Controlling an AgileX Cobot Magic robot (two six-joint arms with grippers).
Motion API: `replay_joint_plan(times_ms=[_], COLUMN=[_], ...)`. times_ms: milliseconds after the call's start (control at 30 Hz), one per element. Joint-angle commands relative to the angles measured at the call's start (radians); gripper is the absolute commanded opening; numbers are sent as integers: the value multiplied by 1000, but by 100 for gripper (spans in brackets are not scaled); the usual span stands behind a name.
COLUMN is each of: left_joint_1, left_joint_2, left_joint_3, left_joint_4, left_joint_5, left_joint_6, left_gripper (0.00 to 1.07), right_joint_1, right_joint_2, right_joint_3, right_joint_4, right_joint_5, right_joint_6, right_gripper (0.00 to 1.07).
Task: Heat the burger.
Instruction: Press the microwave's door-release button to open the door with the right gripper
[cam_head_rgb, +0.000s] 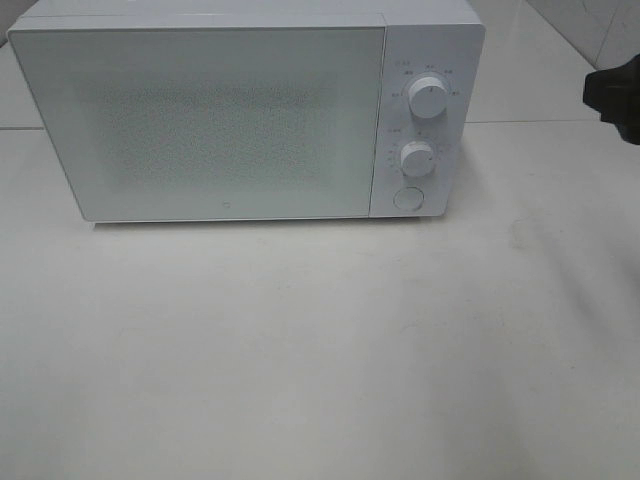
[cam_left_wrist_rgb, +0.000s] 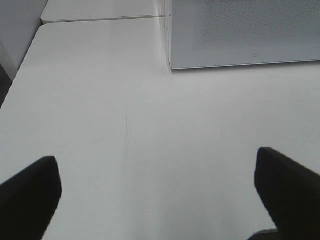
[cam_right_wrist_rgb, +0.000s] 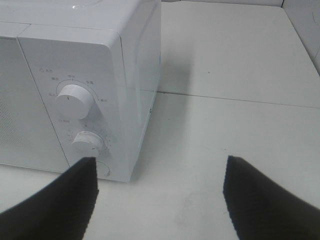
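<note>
Black left jaws and right jaws gape wide, empty, above the white table (cam_head_rgb: 300, 350). Door of the white boxy microwave (cam_head_rgb: 200, 120) is shut; the burger is nowhere visible, possibly inside, so progress is unclear.

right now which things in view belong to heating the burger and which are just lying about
For the job: microwave, door shut; upper knob; lower knob; round button; left end effector and right end effector, both open, empty. The burger is not in view.
Just there: white table; tiled wall behind.
</note>
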Motion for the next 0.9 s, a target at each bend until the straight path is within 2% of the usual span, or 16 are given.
replay_joint_plan(times_ms=[33,333,400,433,533,633,700,767,800,867,900], left_joint_1=[-1,-1,-1,-1,-1,-1,-1,-1,-1,-1,-1], left_joint_2=[-15,-15,-15,-15,-15,-15,-15,-15,-15,-15,-15], left_joint_3=[3,3,3,3,3,3,3,3,3,3,3], left_joint_4=[-4,-4,-4,-4,-4,-4,-4,-4,-4,-4,-4], left_joint_5=[-14,-14,-14,-14,-14,-14,-14,-14,-14,-14,-14], left_joint_6=[-4,-4,-4,-4,-4,-4,-4,-4,-4,-4,-4], left_gripper=[98,98,98,98,98,98,98,98,98,98,98], right_joint_1=[-4,-2,-2,-2,10,41,109,130,182,202,249], right_joint_2=[71,200,229,229,259,279,318,331,366,385,418], right_joint_3=[-5,8,69,69,181,215,255,262,270,273,274], right_joint_4=[-35,-59,-47,-47,66,126,217,241,295,324,372], right_joint_5=[-97,-281,-440,-440,-639,-715,-800,-819,-865,-890,-925], right_joint_6=[-6,-6,-6,-6,-11,-39,-114,-132,-162,-174,-186], right_gripper=[70,70,70,70,70,70,70,70,70,70,70])
